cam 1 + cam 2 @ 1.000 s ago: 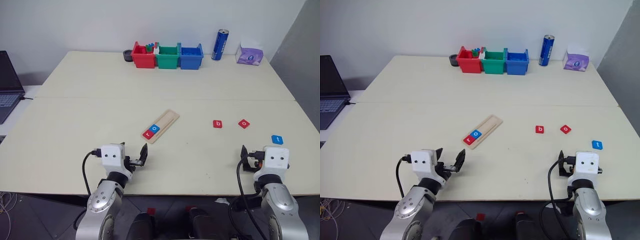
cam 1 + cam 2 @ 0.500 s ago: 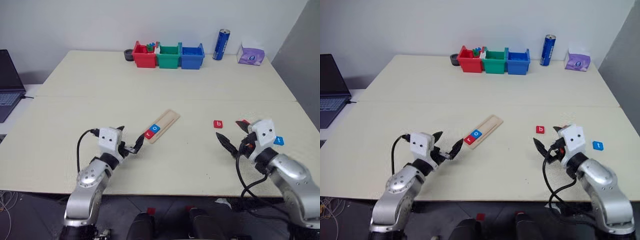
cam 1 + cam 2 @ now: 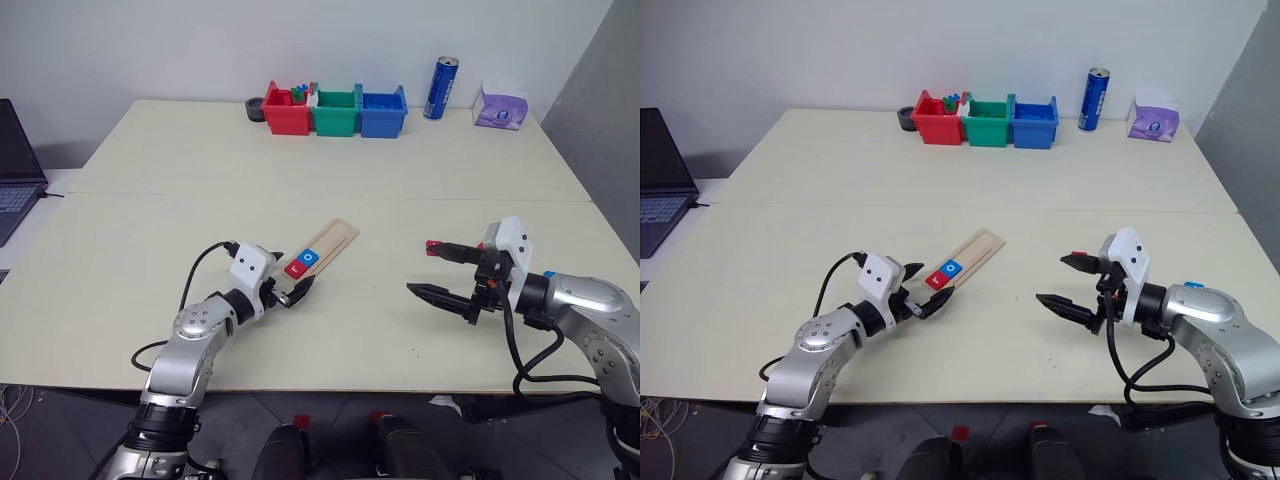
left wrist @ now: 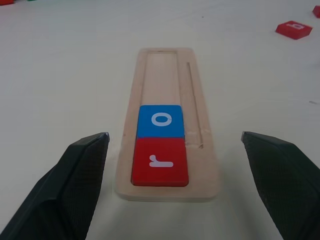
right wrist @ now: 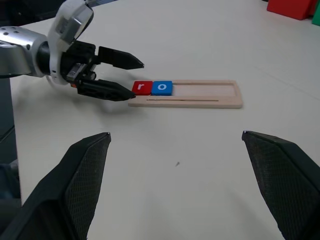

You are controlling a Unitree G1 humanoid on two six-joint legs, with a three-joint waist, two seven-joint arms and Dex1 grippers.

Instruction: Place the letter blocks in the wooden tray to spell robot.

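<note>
Wooden tray (image 4: pixel 200 165) holds r (image 4: pixel 160 162), o (image 4: pixel 160 120).

Head stereo pair looks down over the table (image 3: pixel 200 200); both wrist cameras, low and close, share the wooden tray (image 4: pixel 167 120).

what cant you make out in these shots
- Red b block: eye views, the right gripper covers most of it, so its letter is unreadable there.
- Second o block: only a sliver of it can be made out, the rest likely behind the right arm.
- Blue t block: just a sliver past the right arm.
- Red bin: contents too small.
</note>
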